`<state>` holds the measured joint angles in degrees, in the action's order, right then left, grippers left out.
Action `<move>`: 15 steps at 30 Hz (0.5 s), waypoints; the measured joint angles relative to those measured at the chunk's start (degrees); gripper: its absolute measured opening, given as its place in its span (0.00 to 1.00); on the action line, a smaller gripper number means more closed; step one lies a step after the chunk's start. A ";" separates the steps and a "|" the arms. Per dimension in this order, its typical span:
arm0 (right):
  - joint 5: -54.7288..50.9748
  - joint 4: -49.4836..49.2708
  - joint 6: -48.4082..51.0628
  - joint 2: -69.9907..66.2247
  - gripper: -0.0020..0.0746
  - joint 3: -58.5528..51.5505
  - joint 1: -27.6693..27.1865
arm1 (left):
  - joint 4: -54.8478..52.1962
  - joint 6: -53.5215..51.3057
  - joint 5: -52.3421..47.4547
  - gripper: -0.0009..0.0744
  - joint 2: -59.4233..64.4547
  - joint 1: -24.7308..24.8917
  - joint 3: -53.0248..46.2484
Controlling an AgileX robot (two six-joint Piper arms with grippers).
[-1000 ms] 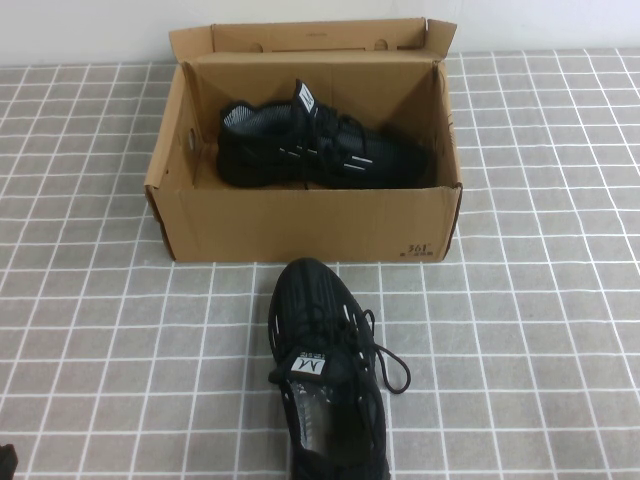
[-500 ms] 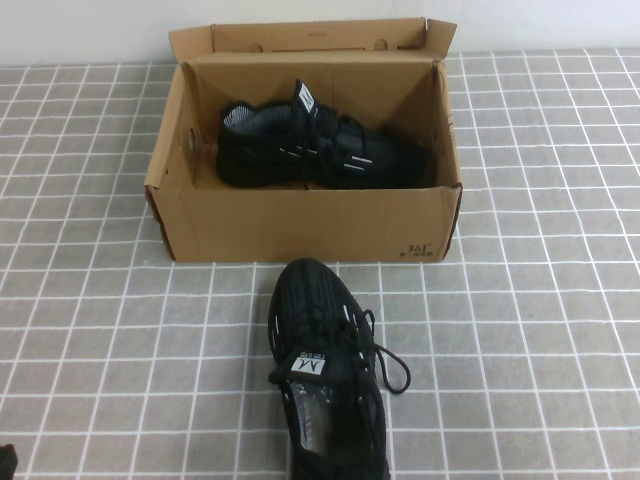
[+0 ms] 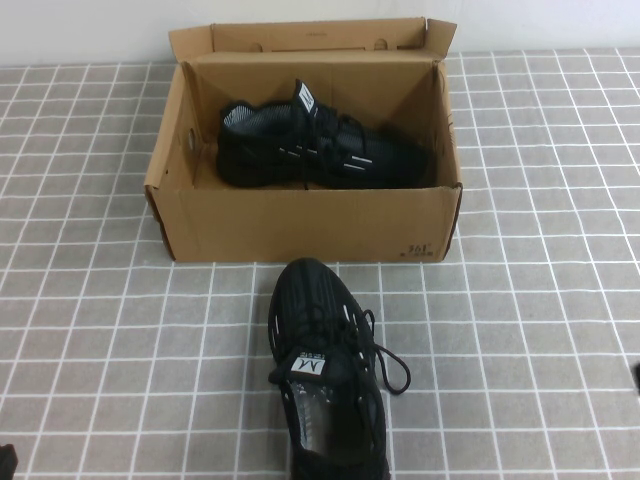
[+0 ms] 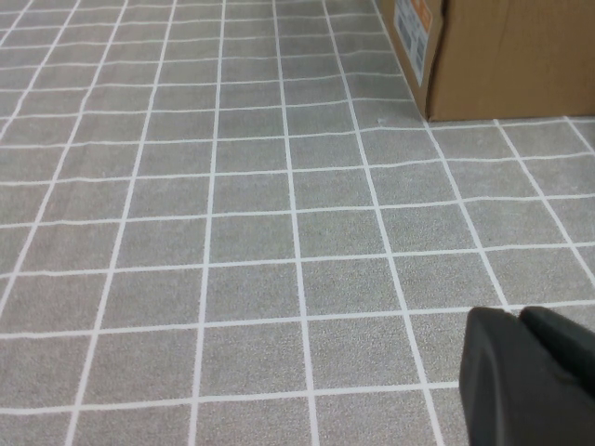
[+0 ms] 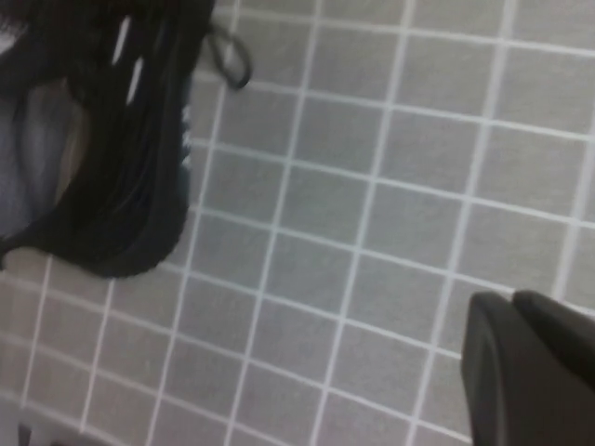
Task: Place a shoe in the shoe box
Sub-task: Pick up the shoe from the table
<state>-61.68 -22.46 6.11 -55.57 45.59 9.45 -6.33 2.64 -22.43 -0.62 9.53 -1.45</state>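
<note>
The black knit lace-up sneaker (image 3: 328, 375) lies toe-first before the open brown cardboard shoe box (image 3: 300, 225), apparently staged for loading. The left gripper (image 4: 521, 321) and right gripper (image 5: 516, 307) hover closed and empty over the grey tiled surface (image 3: 520, 330).

Left gripper (image 4: 525, 321): matte black, smooth plastic-looking finish, two blocky fingers with rounded corners, pressed together along a thin dark seam. Shows as only a small black sliver at the near left edge of the high view. No markings, screws or cables visible.

Right gripper (image 5: 516, 307): same matte black, same blocky rounded build, fingers meeting along a narrow seam, surface plain and unmarked. Appears in the high view as only a tiny dark sliver at the right edge.

Arms behind both grippers: out of sight in every view.
</note>
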 joint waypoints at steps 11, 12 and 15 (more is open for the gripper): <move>1.43 10.57 -11.41 -17.12 0.01 12.78 26.71 | 0.00 0.00 0.00 0.01 0.00 0.00 0.00; 1.43 11.89 -12.69 -18.69 0.01 13.88 28.71 | 0.00 0.00 0.00 0.01 0.00 0.00 0.00; 1.32 15.63 -15.18 -23.16 0.01 18.12 34.83 | 0.00 0.00 0.00 0.01 0.00 0.00 0.00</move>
<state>-60.36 -6.83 -9.07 -78.74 63.71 44.28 -6.33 2.64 -22.43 -0.62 9.53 -1.45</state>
